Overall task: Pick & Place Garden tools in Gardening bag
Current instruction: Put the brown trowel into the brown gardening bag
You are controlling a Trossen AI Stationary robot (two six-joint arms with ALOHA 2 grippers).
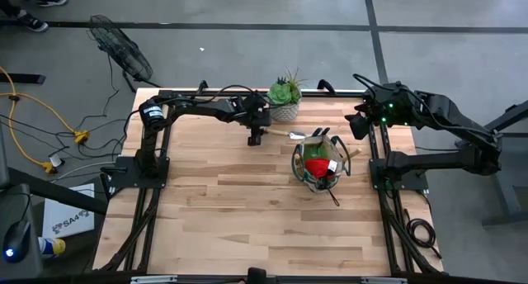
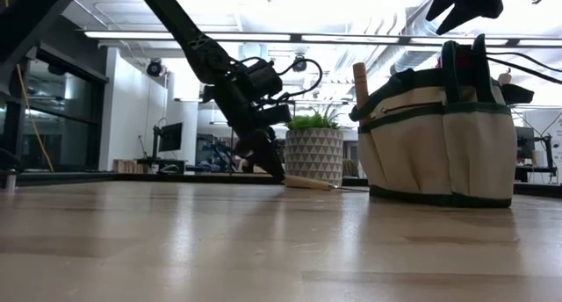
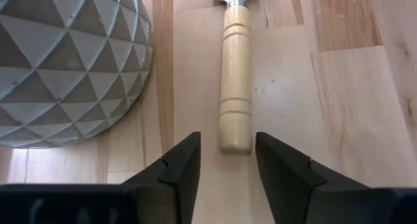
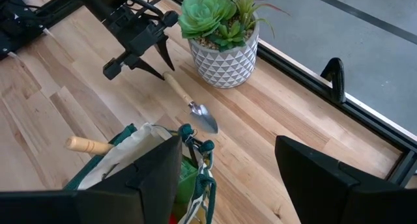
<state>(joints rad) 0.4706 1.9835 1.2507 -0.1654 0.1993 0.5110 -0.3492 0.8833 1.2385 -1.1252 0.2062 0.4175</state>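
Note:
A wooden-handled metal trowel [image 1: 293,135] lies flat on the table between the plant pot and the khaki gardening bag [image 1: 320,164]. My left gripper [image 3: 228,165] is open and low over the table. Its fingers stand on either side of the free end of the trowel's handle [image 3: 236,142], with a gap on each side. It also shows in the low view [image 2: 277,172]. The bag [image 2: 439,135] stands upright and holds a red cone-shaped piece [image 1: 316,167] and a wooden-handled tool [image 4: 88,144]. My right gripper [image 4: 228,178] is open and empty, raised at the table's far right.
A green succulent in a white patterned pot [image 1: 285,98] stands at the far edge, close beside the trowel and my left gripper [image 1: 256,139]. The dark arm frames run along the table's left and right sides. Bare wood lies toward the near edge [image 1: 247,226].

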